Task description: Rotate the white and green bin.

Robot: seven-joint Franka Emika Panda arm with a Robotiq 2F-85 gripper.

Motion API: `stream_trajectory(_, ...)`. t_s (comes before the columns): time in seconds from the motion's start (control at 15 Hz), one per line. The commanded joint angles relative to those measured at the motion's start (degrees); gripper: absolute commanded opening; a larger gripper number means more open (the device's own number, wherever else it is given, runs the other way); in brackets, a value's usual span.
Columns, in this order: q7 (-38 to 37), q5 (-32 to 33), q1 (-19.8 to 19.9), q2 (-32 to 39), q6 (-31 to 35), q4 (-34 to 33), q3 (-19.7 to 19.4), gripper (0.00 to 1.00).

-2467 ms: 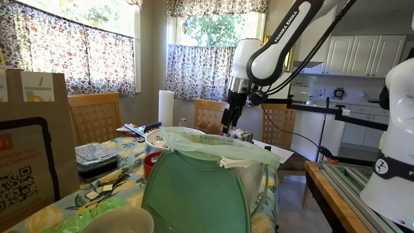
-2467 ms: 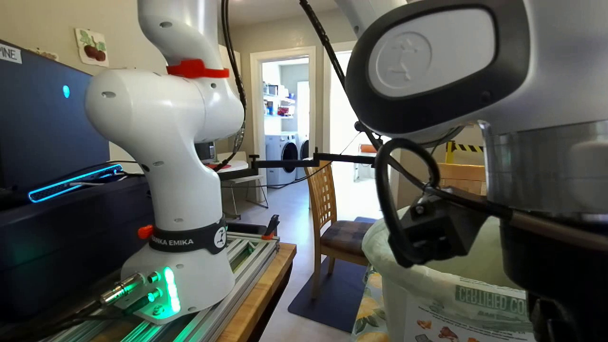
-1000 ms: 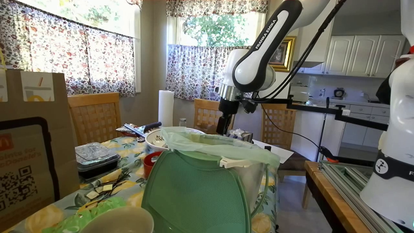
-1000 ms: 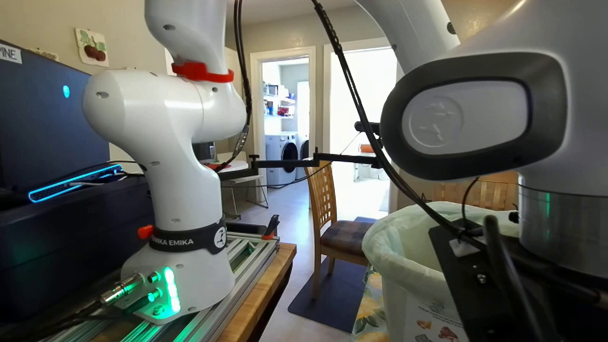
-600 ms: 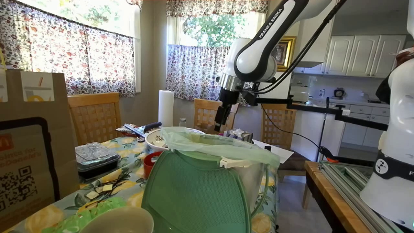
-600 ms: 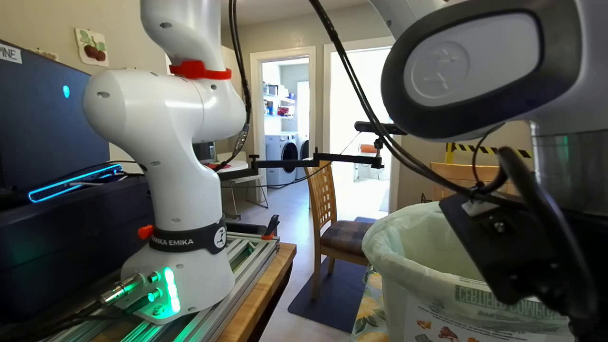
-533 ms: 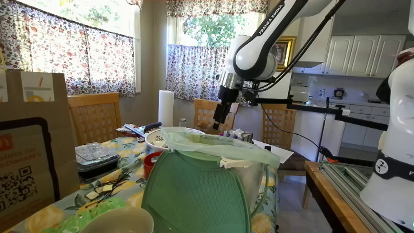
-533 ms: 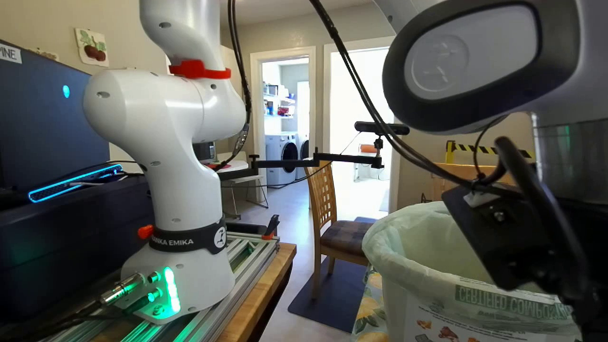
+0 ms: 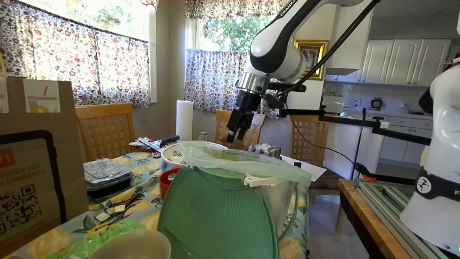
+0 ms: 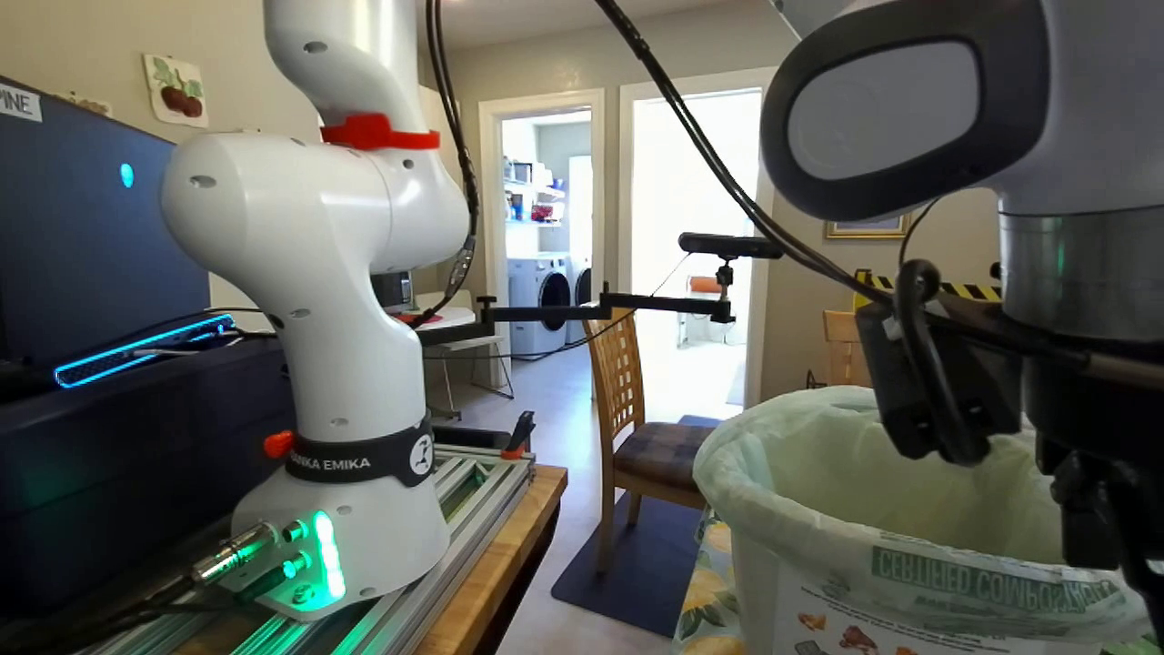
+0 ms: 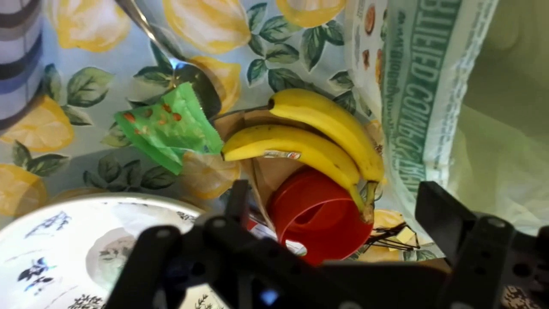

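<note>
The white and green bin stands on the table. In an exterior view its green perforated panel (image 9: 219, 216) faces the camera, with the pale liner bag over the rim. In an exterior view its white, labelled side and open, lined mouth (image 10: 873, 482) show. In the wrist view its liner-covered rim (image 11: 424, 98) runs along the right. My gripper (image 9: 235, 137) hangs above and behind the bin in an exterior view, tilted. In the wrist view the gripper (image 11: 333, 197) is open with nothing between its fingers; the right fingertip overlaps the liner's edge, and I cannot tell if it touches.
Below the gripper lie bananas (image 11: 304, 141), a red container (image 11: 321, 214), a green packet (image 11: 171, 128) and a large patterned bowl (image 11: 64, 253). A paper towel roll (image 9: 184, 120), a black tray (image 9: 107, 176), a paper bag (image 9: 36, 154) and a small white bowl (image 9: 133, 246) also stand around.
In an exterior view, the gripper has moved left and a little up, and its fingers now show apart. The bin has not visibly moved.
</note>
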State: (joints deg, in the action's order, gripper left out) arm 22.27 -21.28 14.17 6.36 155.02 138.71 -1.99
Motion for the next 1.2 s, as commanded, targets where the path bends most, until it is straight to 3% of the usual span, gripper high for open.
stream_trajectory(0.0, 2.63, -3.95, -1.07, 0.23, -3.35, -1.04, 0.03, 1.0)
stream_trajectory(0.4, 3.39, -6.26, -2.6, 1.98, -5.79, -1.54, 0.37, 1.0)
stream_trajectory(0.47, 3.54, -6.52, -2.79, 2.43, -5.99, -1.6, 0.48, 0.75)
stream_trajectory(0.6, 3.45, -6.26, -3.03, 3.25, -6.31, -1.7, 0.67, 0.66)
stream_trajectory(1.13, 4.33, -5.86, -2.94, 4.51, -7.13, -1.59, 2.78, 0.03)
